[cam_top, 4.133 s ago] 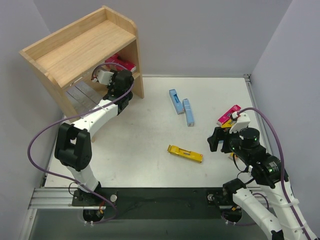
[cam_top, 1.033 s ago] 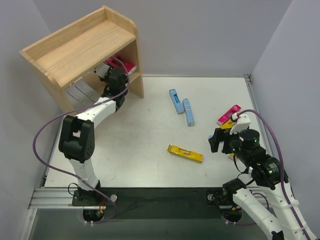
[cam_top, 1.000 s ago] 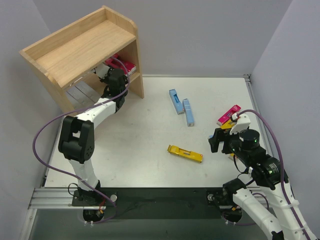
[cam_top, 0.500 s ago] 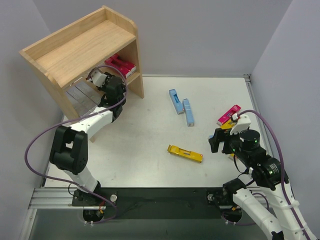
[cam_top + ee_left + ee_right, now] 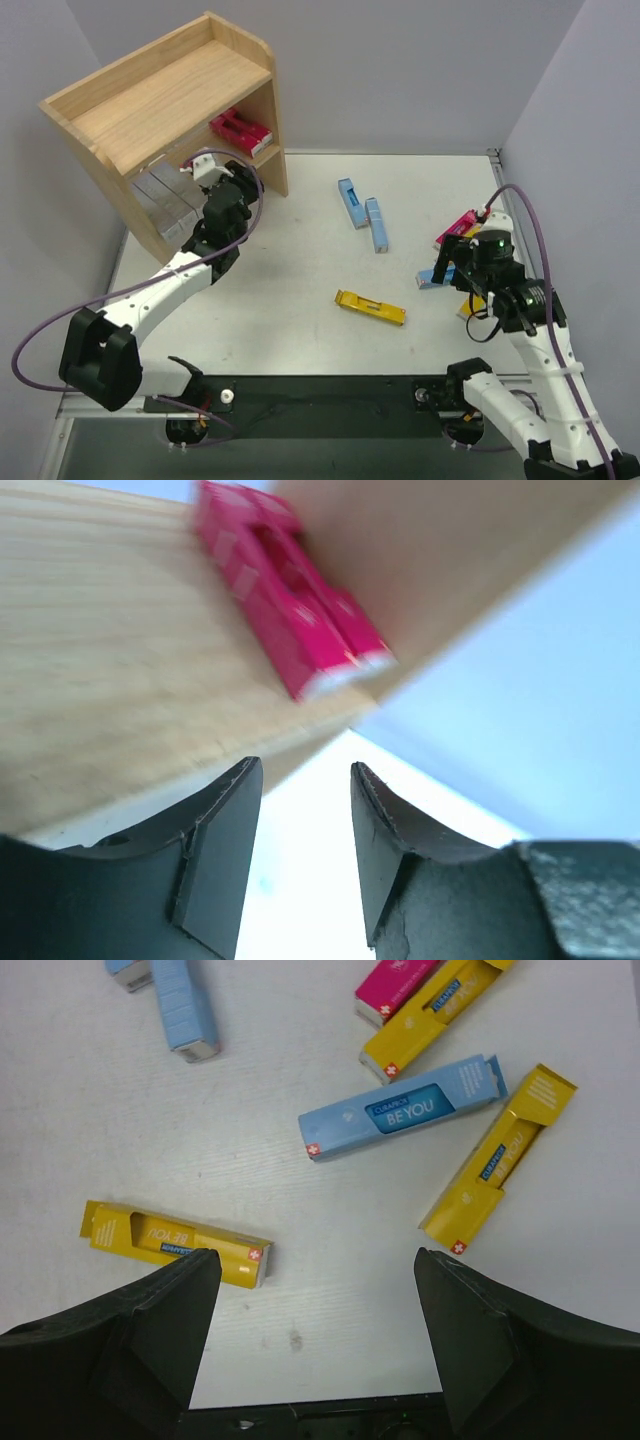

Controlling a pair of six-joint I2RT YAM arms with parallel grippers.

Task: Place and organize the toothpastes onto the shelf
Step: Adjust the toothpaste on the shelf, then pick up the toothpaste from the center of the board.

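Observation:
The wooden shelf (image 5: 170, 95) stands at the back left. Magenta toothpastes (image 5: 240, 128) lie on its lower board at the right, silver-grey ones (image 5: 165, 195) at the left. My left gripper (image 5: 212, 178) is just in front of that board. In the left wrist view it (image 5: 305, 770) is open and empty, with the magenta cartons (image 5: 290, 590) beyond it. My right gripper (image 5: 315, 1260) hangs open over the table between a yellow carton (image 5: 175, 1243) and another yellow one (image 5: 497, 1165). A light blue carton (image 5: 405, 1110) lies ahead of it.
Two light blue cartons (image 5: 349, 202) (image 5: 377, 223) lie mid-table. A magenta carton (image 5: 455, 228) and a yellow one (image 5: 435, 1015) lie side by side at the right. The table's right edge (image 5: 500, 180) and side wall are close to the right arm.
My left gripper has backed out of the shelf's lower tier and its jaws have spread. The right arm has swung a little back and to the right, uncovering a light blue carton.

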